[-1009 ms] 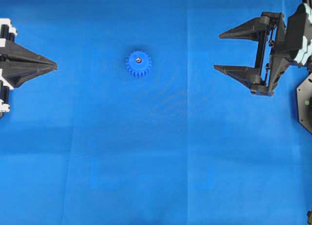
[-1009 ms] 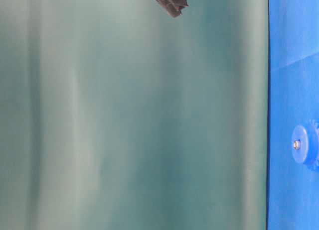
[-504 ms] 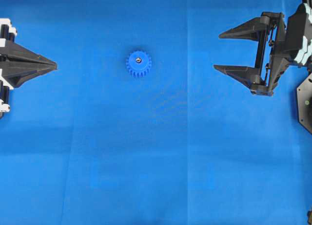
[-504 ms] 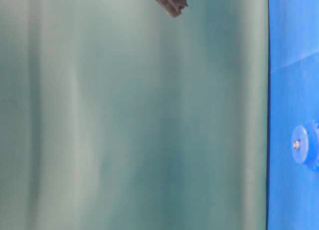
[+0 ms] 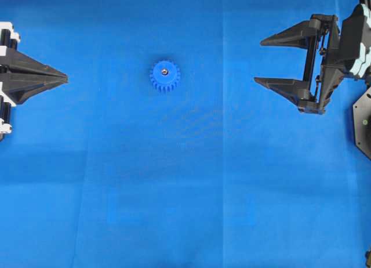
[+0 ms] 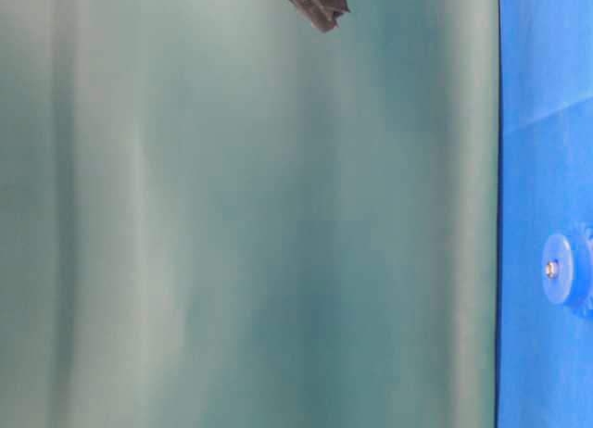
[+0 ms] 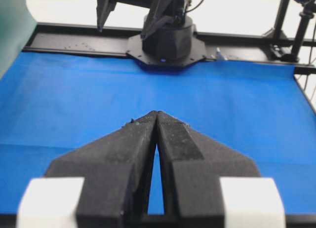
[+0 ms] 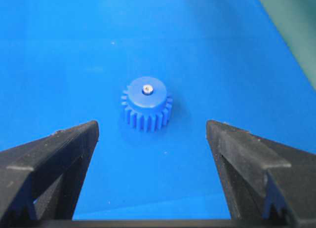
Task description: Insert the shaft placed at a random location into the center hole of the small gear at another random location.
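Observation:
The small gear (image 5: pixel 165 76) lies flat on the blue cloth, left of centre in the overhead view. The silvery shaft (image 5: pixel 164 71) stands in its center hole, its shiny end level with the hub; the right wrist view shows that end too, the shaft (image 8: pixel 147 90) in the small gear (image 8: pixel 146 109). My right gripper (image 5: pixel 258 61) hovers open at the right, well clear of the gear, nothing between its fingers. My left gripper (image 5: pixel 66 78) rests shut at the far left edge, empty, its tips (image 7: pixel 157 112) pressed together.
The blue cloth (image 5: pixel 203 181) covers the table. A green backdrop (image 6: pixel 232 215) fills the table-level view, where the gear (image 6: pixel 560 269) shows at the right edge. The right arm's black base (image 7: pixel 165 43) stands at the far side in the left wrist view.

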